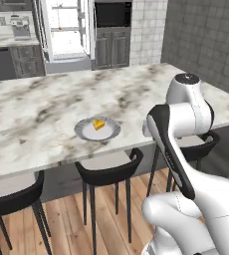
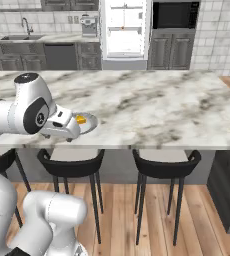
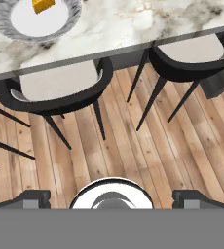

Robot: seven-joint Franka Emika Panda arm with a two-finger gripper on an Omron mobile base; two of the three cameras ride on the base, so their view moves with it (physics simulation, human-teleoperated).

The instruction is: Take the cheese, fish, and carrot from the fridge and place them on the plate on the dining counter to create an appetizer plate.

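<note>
One plate (image 1: 97,130), round and grey, near the front edge of the marble surface (image 1: 47,109). One cheese (image 1: 98,124) wedge, lying on the plate. Three black stools (image 1: 109,171) along that front edge. One fridge (image 1: 66,30), doors open, against the back wall. One white arm (image 1: 186,149), folded at the front edge beside the plate, hand pointing down over the wooden floor (image 3: 133,141). Fingers (image 3: 33,198) spread wide apart, holding nothing.

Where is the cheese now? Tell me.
The cheese sits on the plate near the dining counter's front edge, above a black stool.
</note>
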